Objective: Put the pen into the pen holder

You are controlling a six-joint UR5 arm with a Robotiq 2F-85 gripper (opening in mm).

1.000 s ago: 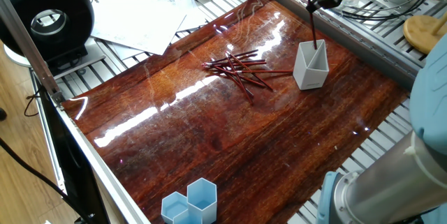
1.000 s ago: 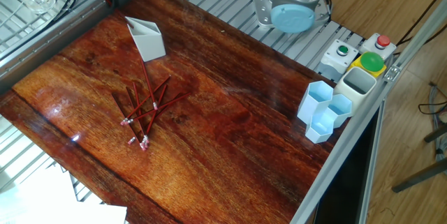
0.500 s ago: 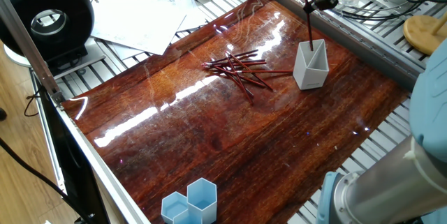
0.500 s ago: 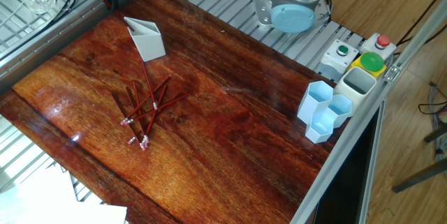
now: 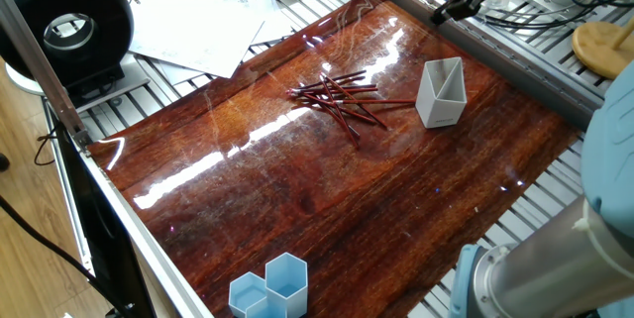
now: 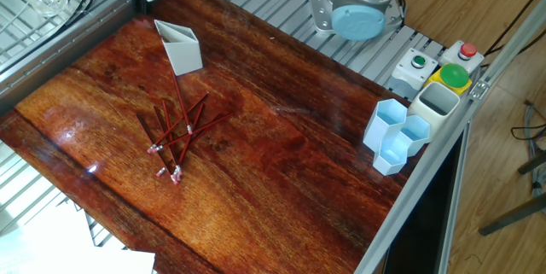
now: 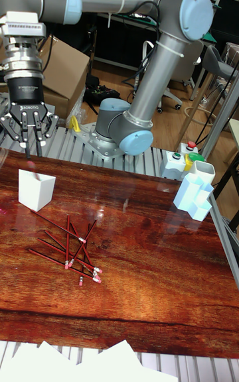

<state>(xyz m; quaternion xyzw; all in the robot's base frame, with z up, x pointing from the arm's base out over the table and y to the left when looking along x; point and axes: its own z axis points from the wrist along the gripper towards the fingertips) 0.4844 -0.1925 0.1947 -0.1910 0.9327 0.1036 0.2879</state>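
The gripper (image 7: 28,135) hangs at the upper left of the tall fixed view, above and just behind the white pen holder (image 7: 35,190). Its fingers point down at the desk (image 5: 327,199). They are apart and hold no pen. The pens (image 5: 337,98) lie in a loose dark red pile on the desk, just beside the holder, toward frame centre. A blurred pen with a pink eraser shows above the holder's slanted rim in the tall fixed view, dropping into it. For a clean drop, line a pen up upright over the opening, clear of the pointed rim, before letting go. The light blue hexagonal cups (image 6: 394,133) at the far edge show nothing inside.
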